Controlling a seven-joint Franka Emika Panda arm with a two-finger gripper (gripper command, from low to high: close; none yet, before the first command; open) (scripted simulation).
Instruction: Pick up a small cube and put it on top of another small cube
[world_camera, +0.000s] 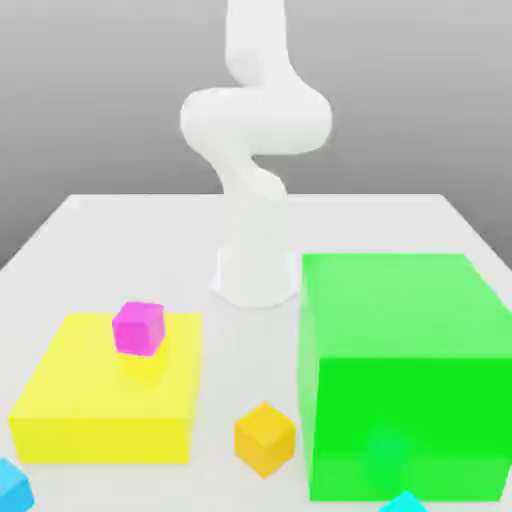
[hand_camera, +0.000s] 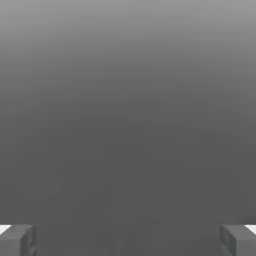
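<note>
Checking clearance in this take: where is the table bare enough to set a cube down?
Bare: the table behind the yellow block, beside the arm's base. Crowded: the front, around the orange cube between the yellow and green block.

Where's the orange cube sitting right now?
In the exterior view the orange cube rests on the white table, in the gap between the yellow block and the green block, near the front edge.

Smooth white rounded arm (world_camera: 258, 150); hand (hand_camera: 128, 240) with grey blocky fingertips (hand_camera: 239, 240).
</note>
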